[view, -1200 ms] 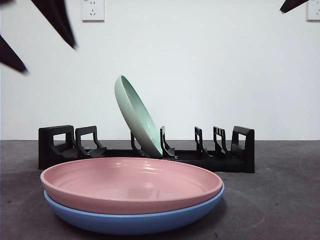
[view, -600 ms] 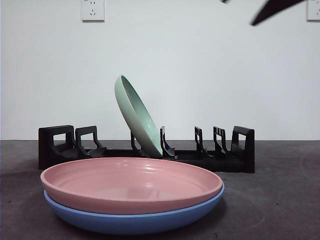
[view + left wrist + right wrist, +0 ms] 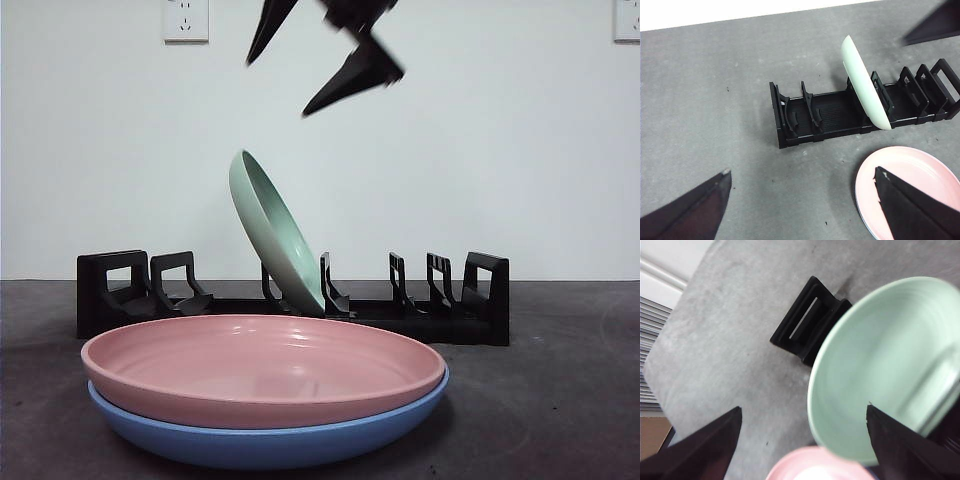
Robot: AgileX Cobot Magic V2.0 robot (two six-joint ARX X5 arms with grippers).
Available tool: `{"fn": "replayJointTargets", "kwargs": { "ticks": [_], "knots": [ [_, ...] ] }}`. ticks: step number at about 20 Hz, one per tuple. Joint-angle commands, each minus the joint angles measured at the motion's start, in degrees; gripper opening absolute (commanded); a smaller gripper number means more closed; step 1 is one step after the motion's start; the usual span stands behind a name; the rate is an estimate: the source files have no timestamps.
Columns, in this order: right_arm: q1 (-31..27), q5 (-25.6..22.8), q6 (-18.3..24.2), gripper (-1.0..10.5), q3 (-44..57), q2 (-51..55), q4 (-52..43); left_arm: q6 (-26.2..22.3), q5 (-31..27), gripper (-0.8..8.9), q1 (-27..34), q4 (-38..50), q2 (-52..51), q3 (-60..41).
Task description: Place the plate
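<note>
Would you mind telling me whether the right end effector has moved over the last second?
Yes. The right end effector has swung from the top right corner toward the middle, now above the green plate leaning in the rack.

We take this for a lab or test room set up with kitchen things, not a real kitchen. Under the open gripper (image 3: 322, 62) we see a bare grey table (image 3: 560, 400) against a plain white wall (image 3: 520, 160), with a socket (image 3: 186, 19) just beside the gripper at its own height. Below it stand only a black rack (image 3: 440, 310) holding a tilted green plate (image 3: 270, 230), and nearer us a pink plate (image 3: 262, 368) stacked in a blue plate (image 3: 262, 444). Past the table's edge, the right wrist view shows white slats (image 3: 651, 360), perhaps a blind or radiator; we cannot tell which.
</note>
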State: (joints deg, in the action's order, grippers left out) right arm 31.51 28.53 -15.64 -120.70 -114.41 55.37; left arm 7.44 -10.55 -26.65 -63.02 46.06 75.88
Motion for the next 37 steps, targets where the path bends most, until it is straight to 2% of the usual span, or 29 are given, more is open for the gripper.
{"fn": "replayJointTargets", "kwargs": {
  "ticks": [1,5,11,16,19,22,25,30,35,37],
  "knots": [
    [1.46,0.17,-2.12,3.9,-3.13,-4.26,-2.08,-0.5,-0.2,4.57,-0.2,0.39,0.33,1.01],
    [2.73,0.48,-4.5,3.6,-3.17,-7.69,-6.86,-0.48,-0.2,4.57,-0.2,0.33,0.33,1.01],
    [3.45,0.5,-6.1,3.2,-3.17,-10.03,-8.76,-0.48,-0.2,4.57,-0.2,-0.44,0.31,1.01],
    [3.61,-0.09,-6.08,1.0,-3.17,-10.05,-8.79,-0.5,-0.2,4.57,-0.2,-0.44,0.31,1.01],
    [3.67,-0.11,-6.08,0.1,-3.17,-10.05,-8.7,-0.5,-0.2,4.57,-0.2,-0.44,0.28,1.01],
    [3.67,0.04,-6.4,0.1,-3.17,-10.01,-8.68,-0.5,-0.2,4.57,-0.2,-0.44,0.28,1.01],
    [3.54,2.89,-6.47,0.1,-3.19,-9.18,-8.63,-0.52,-0.2,4.57,-0.2,-0.35,0.31,1.01],
    [3.89,4.55,-6.49,0.1,-5.05,-5.99,-8.26,-0.52,-0.2,4.57,-0.2,0.11,0.31,1.01],
    [4.46,6.21,-5.86,0.1,-15.19,-5.14,0.46,-0.52,-0.2,4.57,-0.2,1.81,0.31,1.01],
    [5.18,6.1,-3.43,0.1,-20.09,-5.14,6.43,-0.52,-0.2,4.57,-0.2,2.05,0.31,1.01]
  ]
}}
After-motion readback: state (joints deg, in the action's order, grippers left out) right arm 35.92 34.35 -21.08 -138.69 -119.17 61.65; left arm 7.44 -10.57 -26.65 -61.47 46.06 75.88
